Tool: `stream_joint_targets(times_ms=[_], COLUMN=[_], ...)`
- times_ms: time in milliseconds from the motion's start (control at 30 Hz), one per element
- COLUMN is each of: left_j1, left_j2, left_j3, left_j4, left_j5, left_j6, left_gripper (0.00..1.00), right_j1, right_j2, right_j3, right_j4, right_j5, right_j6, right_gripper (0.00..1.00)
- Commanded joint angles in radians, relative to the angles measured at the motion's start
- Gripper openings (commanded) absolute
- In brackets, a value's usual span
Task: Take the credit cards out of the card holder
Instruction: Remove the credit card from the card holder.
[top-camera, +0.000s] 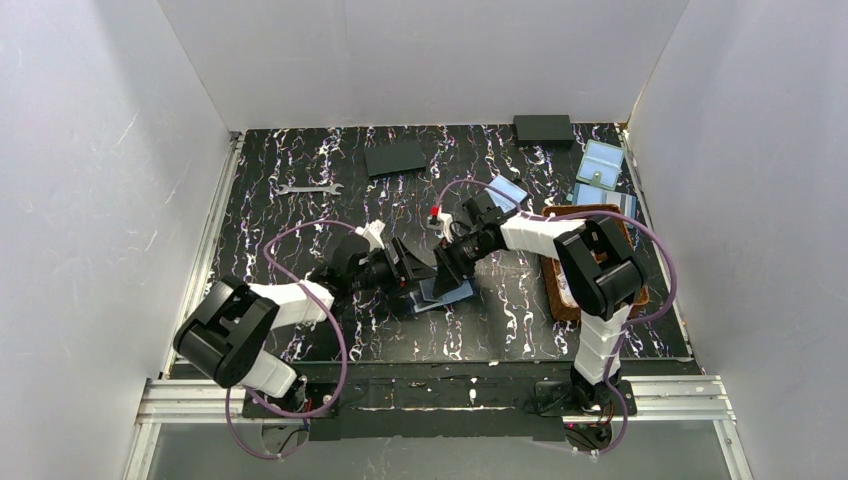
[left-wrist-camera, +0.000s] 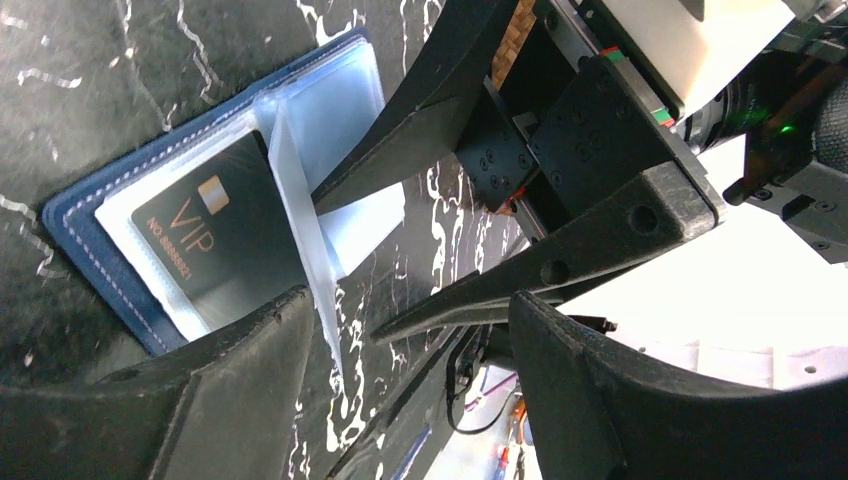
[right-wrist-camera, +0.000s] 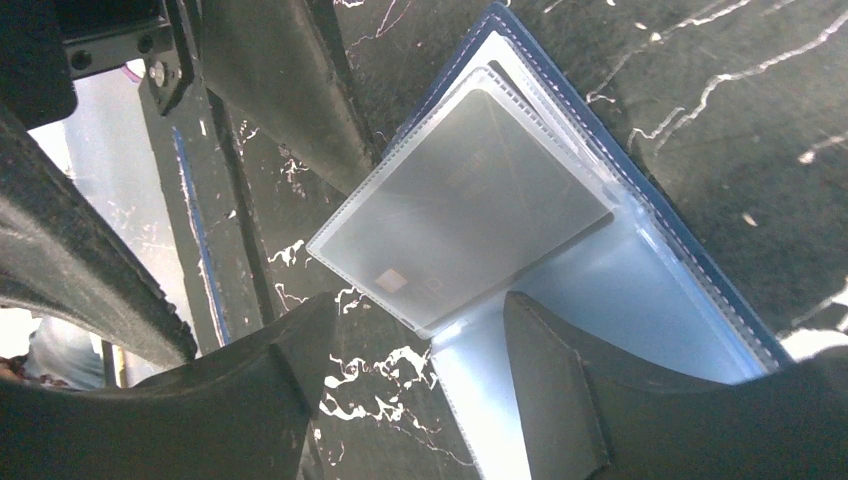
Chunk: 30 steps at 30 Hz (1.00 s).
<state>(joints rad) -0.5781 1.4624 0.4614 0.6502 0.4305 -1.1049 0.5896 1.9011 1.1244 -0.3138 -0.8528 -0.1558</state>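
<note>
The card holder (left-wrist-camera: 75, 215) is lying spread open mid-table (top-camera: 300, 160), toward the near edge, while the left gripper (left-wrist-camera: 410, 305) and right gripper (right-wrist-camera: 418, 305), both released and grasping nothing, are flanking its clear sleeves (right-wrist-camera: 560, 300), probably to free the sleeved dark credit card (left-wrist-camera: 215, 240).

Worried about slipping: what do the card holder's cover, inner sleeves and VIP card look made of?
Card holder cover: navy leatherette, probably; pale edge stitching. Sleeves: thin translucent plastic, glossy glare. VIP card: dark plastic, apparently brushed sheen, gold lettering.
</note>
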Motion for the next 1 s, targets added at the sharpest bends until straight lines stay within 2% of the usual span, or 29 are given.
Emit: stream_joint_targets(times_ms=[0, 233, 367, 433, 500, 967], left_j1=[0.000, 0.000, 0.000, 0.000, 0.000, 0.000], left_j2=[0.061, 0.177, 0.220, 0.229, 0.239, 0.341], left_j3=[0.063, 0.113, 0.138, 0.144, 0.147, 0.215], left_j4=[0.094, 0.210, 0.254, 0.259, 0.259, 0.276], left_j5=[0.035, 0.060, 0.062, 0.055, 0.047, 0.063], left_j6=[-0.015, -0.067, -0.096, -0.101, -0.107, -0.147], left_gripper=[0.69, 0.69, 0.67, 0.62, 0.51, 0.43], right_j1=[-0.041, -0.086, -0.097, -0.105, -0.113, -0.145], right_j2=[0.002, 0.005, 0.009, 0.013, 0.015, 0.009], right_j3=[-0.001, -0.019, -0.023, -0.026, -0.030, -0.041], right_j4=[-0.001, 0.042, 0.059, 0.069, 0.079, 0.110], right_j5=[-0.089, -0.155, -0.165, -0.168, -0.179, -0.213], right_j6=[0.042, 0.108, 0.127, 0.138, 0.149, 0.195], right_gripper=[0.74, 0.82, 0.84, 0.84, 0.83, 0.84])
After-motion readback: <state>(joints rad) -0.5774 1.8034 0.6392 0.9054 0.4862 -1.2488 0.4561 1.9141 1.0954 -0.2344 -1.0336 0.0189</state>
